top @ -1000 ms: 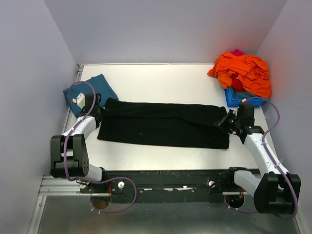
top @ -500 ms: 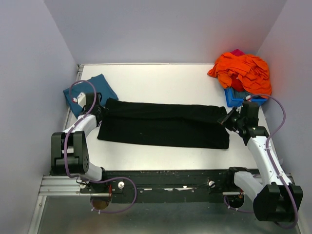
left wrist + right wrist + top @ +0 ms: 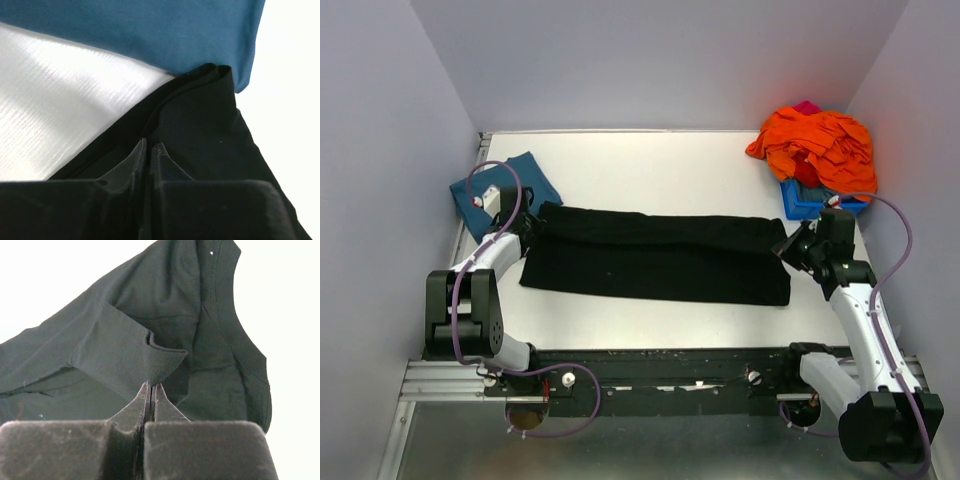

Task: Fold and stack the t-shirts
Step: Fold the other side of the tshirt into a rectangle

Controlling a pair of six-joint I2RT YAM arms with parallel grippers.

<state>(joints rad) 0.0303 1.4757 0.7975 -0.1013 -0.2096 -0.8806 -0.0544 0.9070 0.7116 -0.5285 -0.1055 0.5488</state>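
The black t-shirt (image 3: 655, 257) lies folded into a long band across the middle of the table. My left gripper (image 3: 528, 228) is at its left end, jaws shut on the layered black edge (image 3: 200, 125), low over the cloth (image 3: 148, 146). Just behind that end lies the folded teal t-shirt (image 3: 525, 175), its edge touching the black corner in the left wrist view (image 3: 150, 30). At the right end my right gripper (image 3: 788, 248) is shut on a small raised fold of the black cloth (image 3: 162, 360), pinched right at the fingertips (image 3: 151, 385).
A heap of orange and red clothes (image 3: 817, 145) spills over a small blue bin (image 3: 805, 203) at the back right, close behind the right arm. The white table (image 3: 650, 165) is boxed in by grey walls on three sides.
The right arm has shifted slightly right and up, its grip still on the shirt's end. The left gripper has barely moved. The shirt lies as before.
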